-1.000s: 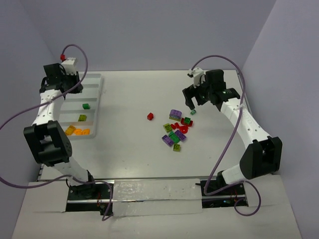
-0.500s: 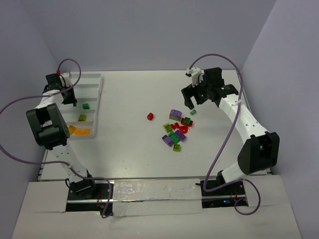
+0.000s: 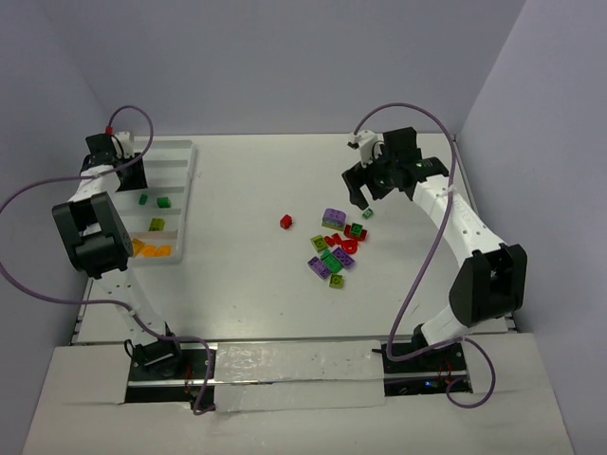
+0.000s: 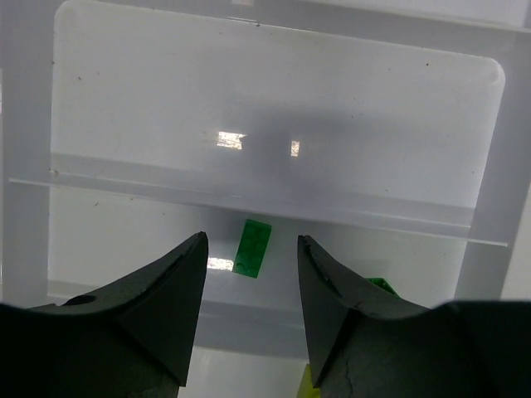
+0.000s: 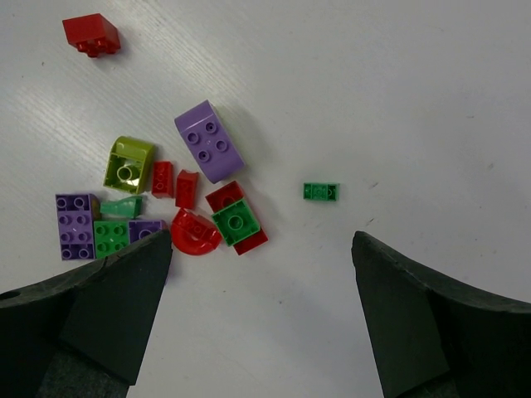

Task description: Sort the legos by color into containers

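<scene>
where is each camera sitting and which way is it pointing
Top external: above and behind the arms, looking down on the table; both whole arms show, bases at the bottom edge.
Left wrist: on the left arm, looking down into the tray at a dark green lego; its open fingers show.
Right wrist: on the right arm, looking down at the loose legos; its open fingers show.
Shared: the purple arched lego also shows in the top view.

The left arm [image 3: 93, 232] is folded, the left claw [image 4: 249, 240] pointing down, fingers slightly parted. The right arm [image 3: 462, 226] reaches forward, the right claw [image 5: 261, 247] facing down, fingers spread wide.
</scene>
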`<action>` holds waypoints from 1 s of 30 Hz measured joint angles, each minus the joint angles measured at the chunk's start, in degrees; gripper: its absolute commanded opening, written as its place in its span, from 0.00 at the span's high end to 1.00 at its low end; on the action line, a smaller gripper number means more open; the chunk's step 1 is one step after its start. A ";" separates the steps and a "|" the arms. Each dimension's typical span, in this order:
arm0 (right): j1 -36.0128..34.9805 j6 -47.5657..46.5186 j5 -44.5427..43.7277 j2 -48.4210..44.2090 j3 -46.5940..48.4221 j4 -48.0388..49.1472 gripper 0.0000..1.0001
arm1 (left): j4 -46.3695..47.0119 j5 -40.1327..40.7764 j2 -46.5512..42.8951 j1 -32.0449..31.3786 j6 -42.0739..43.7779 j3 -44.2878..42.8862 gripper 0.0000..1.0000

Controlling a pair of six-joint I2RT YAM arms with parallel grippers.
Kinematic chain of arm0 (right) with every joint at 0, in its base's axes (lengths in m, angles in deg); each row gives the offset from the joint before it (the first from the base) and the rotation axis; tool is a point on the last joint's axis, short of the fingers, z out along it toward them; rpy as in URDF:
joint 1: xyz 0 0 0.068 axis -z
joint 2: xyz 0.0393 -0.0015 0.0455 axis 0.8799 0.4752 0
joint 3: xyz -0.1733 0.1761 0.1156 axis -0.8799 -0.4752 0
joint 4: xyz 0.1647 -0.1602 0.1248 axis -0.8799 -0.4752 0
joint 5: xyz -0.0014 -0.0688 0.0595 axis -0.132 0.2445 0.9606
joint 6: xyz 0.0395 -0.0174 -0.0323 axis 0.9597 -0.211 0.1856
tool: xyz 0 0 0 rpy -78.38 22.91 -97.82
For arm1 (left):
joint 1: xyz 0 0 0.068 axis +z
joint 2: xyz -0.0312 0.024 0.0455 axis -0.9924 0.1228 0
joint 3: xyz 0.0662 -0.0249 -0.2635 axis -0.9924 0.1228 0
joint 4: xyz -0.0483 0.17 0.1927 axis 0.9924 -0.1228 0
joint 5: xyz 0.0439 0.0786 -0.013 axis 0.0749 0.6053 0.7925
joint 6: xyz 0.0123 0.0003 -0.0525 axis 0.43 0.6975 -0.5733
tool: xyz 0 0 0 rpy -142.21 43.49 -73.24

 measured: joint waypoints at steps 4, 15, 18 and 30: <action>-0.50 -0.70 0.59 1.89 2.03 -1.51 0.10 | -0.62 -1.07 -0.41 0.00 0.72 -0.02 0.43; -6.28 -5.75 1.33 14.91 12.31 -9.35 0.14 | -2.18 -16.32 -19.53 -2.85 0.80 3.68 0.39; -8.27 -6.73 0.77 19.76 15.06 -11.75 0.14 | -2.18 -19.28 -23.59 -5.21 -0.02 3.68 0.37; -10.48 -8.26 -4.44 31.92 24.34 -16.36 0.20 | -3.52 -21.42 -25.26 -7.86 -2.38 5.59 0.36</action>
